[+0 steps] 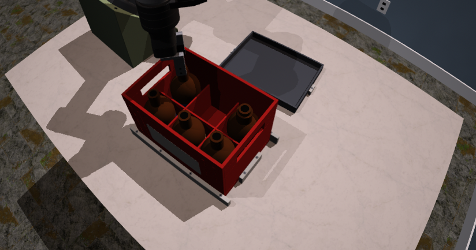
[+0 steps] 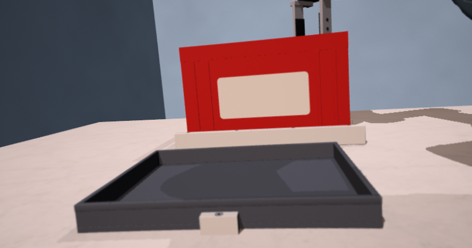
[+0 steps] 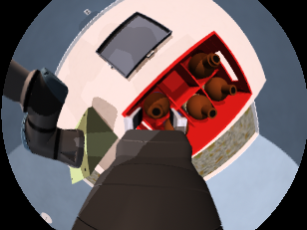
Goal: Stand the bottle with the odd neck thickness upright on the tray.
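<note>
My open gripper (image 1: 179, 63) (image 2: 312, 28) (image 3: 155, 113) straddles 1 bottle (image 1: 185, 89) (image 3: 155, 105) (neck odd or not, I can't tell); closing off-centre could tip it beneath the fingers.

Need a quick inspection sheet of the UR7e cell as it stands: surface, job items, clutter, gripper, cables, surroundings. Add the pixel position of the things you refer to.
Surface: pale, marbled table top (image 1: 359, 168), patched with shadows.
Crate: red crate (image 1: 223, 164) (image 2: 330, 91), six compartments, five brown bottles upright, one compartment vacant. Odd neck: cannot tell.
Tray: dark tray (image 1: 309, 99) (image 2: 231, 218), nothing on it, beside the crate.
Clutter: green angular block (image 1: 111, 35) behind the crate's handle end; pale strips along the crate and tray edges.
Gripper: open gripper (image 1: 181, 60) (image 2: 311, 31) around a corner bottle's neck, not clamped.
Cables: nothing seen.
Surroundings: blue wall, outlet (image 1: 383, 5), mottled floor.
</note>
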Tool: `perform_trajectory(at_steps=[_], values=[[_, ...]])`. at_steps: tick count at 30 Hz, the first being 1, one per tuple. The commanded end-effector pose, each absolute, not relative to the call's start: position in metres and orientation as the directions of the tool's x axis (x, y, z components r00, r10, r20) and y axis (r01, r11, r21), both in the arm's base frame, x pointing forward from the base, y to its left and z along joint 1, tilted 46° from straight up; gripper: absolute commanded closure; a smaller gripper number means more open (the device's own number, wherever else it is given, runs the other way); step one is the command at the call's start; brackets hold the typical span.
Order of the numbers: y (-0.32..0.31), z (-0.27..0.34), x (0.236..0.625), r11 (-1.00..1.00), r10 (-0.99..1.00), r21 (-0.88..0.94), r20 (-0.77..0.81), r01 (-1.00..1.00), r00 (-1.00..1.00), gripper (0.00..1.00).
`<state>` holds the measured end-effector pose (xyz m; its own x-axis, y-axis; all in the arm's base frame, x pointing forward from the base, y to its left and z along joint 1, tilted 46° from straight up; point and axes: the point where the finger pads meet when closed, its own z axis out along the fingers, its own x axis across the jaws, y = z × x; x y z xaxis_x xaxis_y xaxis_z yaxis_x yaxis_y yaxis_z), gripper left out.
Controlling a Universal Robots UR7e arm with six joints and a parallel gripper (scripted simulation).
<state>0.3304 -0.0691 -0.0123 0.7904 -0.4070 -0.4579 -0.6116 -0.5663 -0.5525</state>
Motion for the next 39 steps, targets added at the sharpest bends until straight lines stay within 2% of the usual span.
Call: perform_trajectory(at_steps=[1, 39], values=[[-0.067, -0.015, 0.331, -0.567, -0.408, -0.552, -0.457, -0.612, 0.790, 0.00], [-0.046, -0.035, 0.330, -0.567, -0.408, -0.552, -0.457, -0.612, 0.790, 0.00]])
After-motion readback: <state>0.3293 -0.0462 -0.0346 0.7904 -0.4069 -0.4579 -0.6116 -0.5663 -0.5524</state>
